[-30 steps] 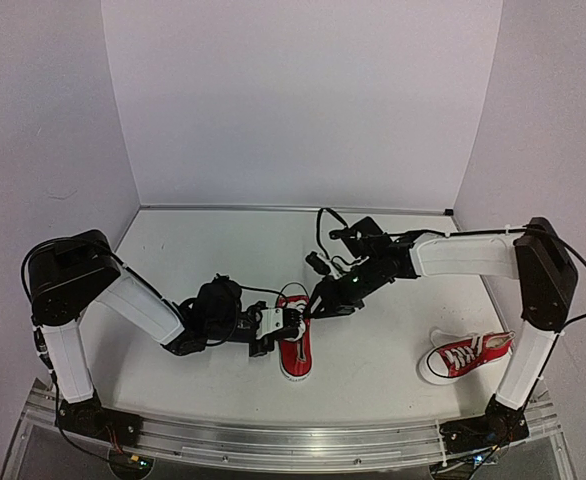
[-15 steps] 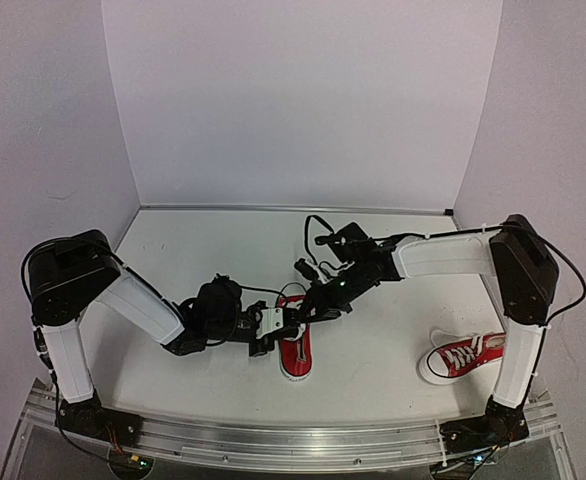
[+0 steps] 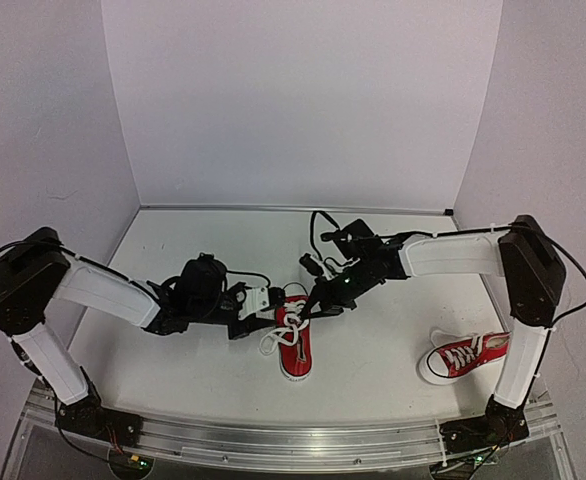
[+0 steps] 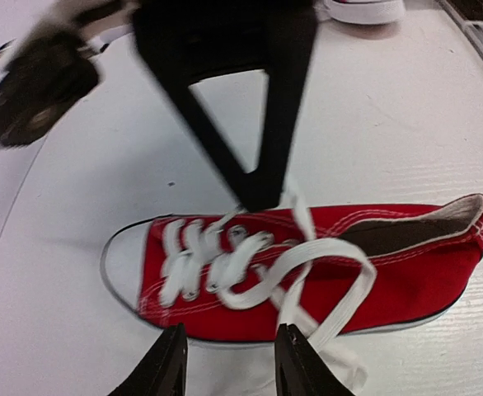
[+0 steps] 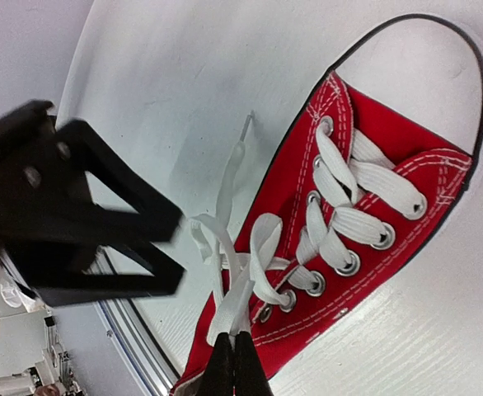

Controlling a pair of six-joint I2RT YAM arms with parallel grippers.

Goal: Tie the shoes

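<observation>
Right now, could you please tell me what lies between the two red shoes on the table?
Nothing. The top view shows only bare white table between the middle shoe and the right-hand shoe.

We see one red canvas shoe (image 3: 294,348) with a white sole and toe cap. It stands upright near the middle of the bench (image 3: 193,250), toe toward the bench's far edge. Its white laces (image 5: 382,188) run through the eyelets. Their free ends lie in loose loops over the tongue, one spilling onto the bench to the left. The second shoe (image 3: 466,355), alike and laced, sits by the bench's right near corner, toe pointing left.
</observation>
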